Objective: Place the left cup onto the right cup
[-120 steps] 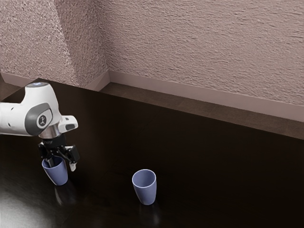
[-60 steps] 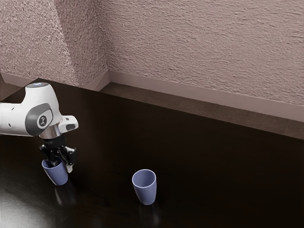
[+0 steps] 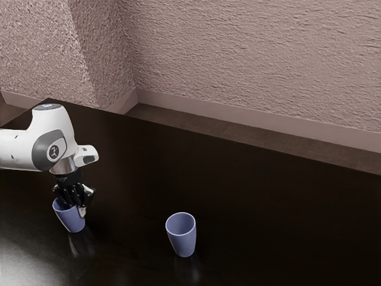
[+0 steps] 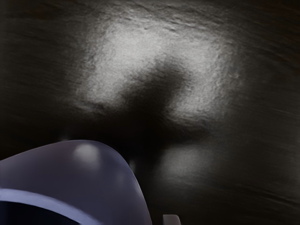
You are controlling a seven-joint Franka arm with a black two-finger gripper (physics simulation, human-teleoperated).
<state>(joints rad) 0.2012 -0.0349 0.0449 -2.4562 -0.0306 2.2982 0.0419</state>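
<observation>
Exterior view: the pincer (image 3: 74,199) is closed narrow on the rim wall of the left blue cup (image 3: 70,219), which stands on the dark worktop (image 3: 250,196) well apart from the right blue cup (image 3: 181,234). Such a thin rim hold could let the cup tilt or slip when lifted.

The arm (image 3: 24,146) is built of smooth, rounded white shells. Well above the fingers, a round grey cap (image 3: 53,150) on the side of a joint carries a small white mark. Higher still sits a pale blue-grey disc (image 3: 46,107). A short white tab (image 3: 88,156) with a grey end juts out just above the dark wrist. The gripper (image 3: 74,204) is black and blocky, with two short black fingers.
</observation>
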